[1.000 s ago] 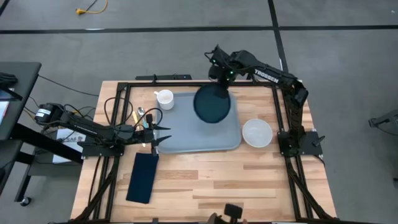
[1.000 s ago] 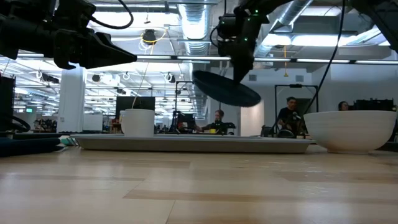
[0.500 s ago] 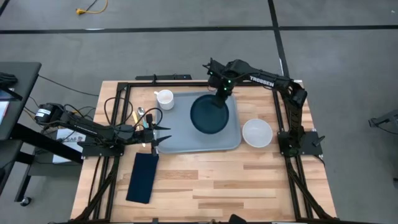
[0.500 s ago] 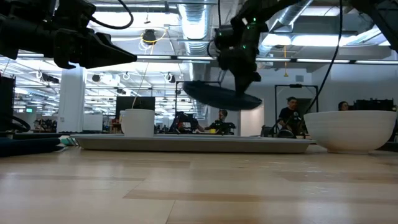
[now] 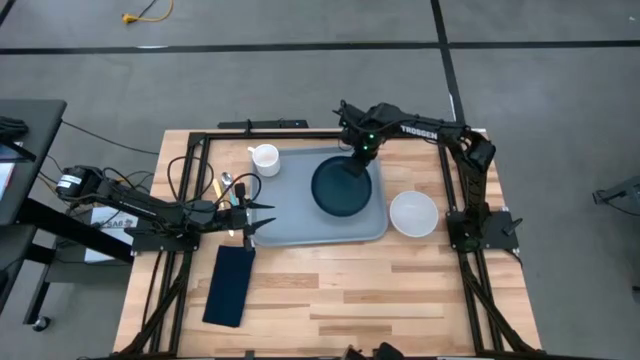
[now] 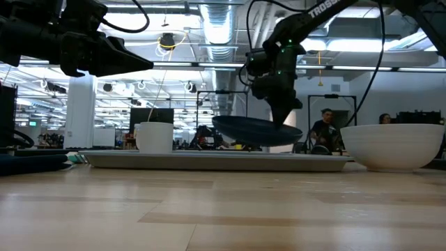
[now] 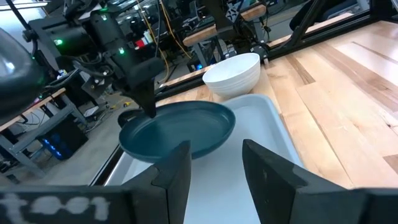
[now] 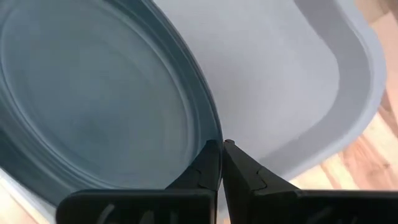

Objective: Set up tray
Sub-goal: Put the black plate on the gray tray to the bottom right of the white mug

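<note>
The tray (image 5: 310, 215) lies flat on the wooden surface (image 5: 340, 290), toward its far edge and roughly midway between the left and right edges; its long sides run along the far edge of the surface. The right gripper (image 5: 352, 160) hangs over the tray's far right part, its fingers (image 8: 214, 168) clenched on the rim of a dark teal plate (image 5: 342, 187); in the right wrist view the two fingertips meet on that rim with the tray's pale floor showing past them. In the low view the plate (image 6: 256, 130) sits slightly tilted and lifted just above the tray (image 6: 216, 160), hanging from the gripper (image 6: 282, 115) at its right side; whether its lower edge touches the tray I cannot tell. A white mug (image 5: 265, 158) stands at the tray's far left corner; from above I cannot tell whether it stands on the tray or just beside it; a white bowl (image 5: 413, 213) stands on the surface just beside the tray's right edge. Cutlery (image 5: 228, 186) lies on the surface off the tray's left edge, near the mug; a dark navy napkin (image 5: 229, 285) lies toward the near left part of the surface, apart from the tray's near left corner. The left gripper (image 5: 250, 218) waits over the tray's left edge, fingers (image 7: 174, 174) parted and grasping nothing; the left wrist view looks across the tray at the plate (image 7: 177, 130) and the bowl (image 7: 233, 71).
</note>
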Controlling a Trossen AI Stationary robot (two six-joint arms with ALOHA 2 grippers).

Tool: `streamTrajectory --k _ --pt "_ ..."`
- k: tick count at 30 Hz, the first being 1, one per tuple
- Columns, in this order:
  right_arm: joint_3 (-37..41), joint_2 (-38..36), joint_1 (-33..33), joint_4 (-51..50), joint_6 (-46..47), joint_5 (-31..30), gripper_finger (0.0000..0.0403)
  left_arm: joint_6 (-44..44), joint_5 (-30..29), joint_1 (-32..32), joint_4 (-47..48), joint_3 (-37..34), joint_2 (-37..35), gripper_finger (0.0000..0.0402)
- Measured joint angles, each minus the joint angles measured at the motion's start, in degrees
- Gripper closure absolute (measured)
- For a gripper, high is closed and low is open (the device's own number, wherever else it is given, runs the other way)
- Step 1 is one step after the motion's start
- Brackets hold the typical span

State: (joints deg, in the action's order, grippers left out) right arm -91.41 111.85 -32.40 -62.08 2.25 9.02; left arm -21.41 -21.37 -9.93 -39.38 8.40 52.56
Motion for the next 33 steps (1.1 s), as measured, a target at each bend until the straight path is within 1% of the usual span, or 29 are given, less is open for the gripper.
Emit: streamTrajectory --k 12,33 --pt "0.7 0.0 0.1 1.1 5.9 0.0 0.0401 0.0 0.0 0.0 0.0 0.0 0.0 0.0266" --pt "0.7 0.0 2.4 4.5 5.3 -1.6 0.0401 0.0 0.0 0.0 0.0 0.0 0.0 0.0266"
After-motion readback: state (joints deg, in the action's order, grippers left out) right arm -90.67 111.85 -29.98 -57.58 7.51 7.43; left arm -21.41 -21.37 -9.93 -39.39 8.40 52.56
